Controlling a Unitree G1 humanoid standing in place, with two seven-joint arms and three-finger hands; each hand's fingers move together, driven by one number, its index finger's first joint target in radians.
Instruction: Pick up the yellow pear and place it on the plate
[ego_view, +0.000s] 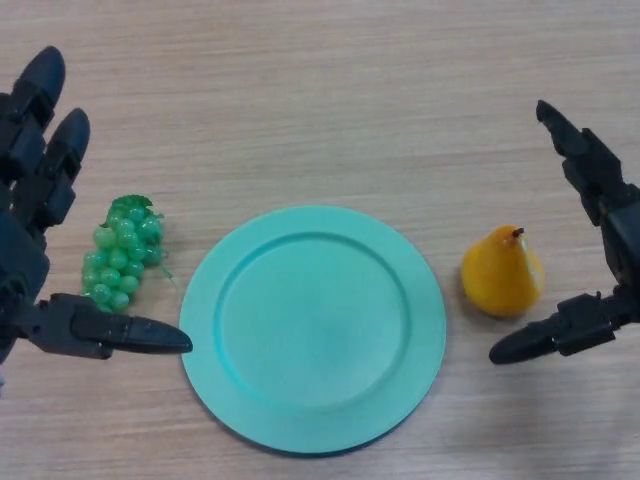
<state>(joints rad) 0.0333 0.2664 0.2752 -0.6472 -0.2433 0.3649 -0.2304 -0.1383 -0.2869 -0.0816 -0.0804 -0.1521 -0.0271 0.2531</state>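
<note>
A yellow pear (502, 272) lies on the wooden table, just right of a round teal plate (312, 325) that holds nothing. My right hand (600, 200) is at the right edge, open, its fingers stretched above the pear and its thumb below, not touching the fruit. At the left edge my left hand (40, 180) is open too, fingers straight and thumb pointing toward the plate's left rim.
A bunch of green grapes (122, 251) lies between the left hand's fingers and thumb, left of the plate. Bare wooden tabletop stretches across the far half of the view.
</note>
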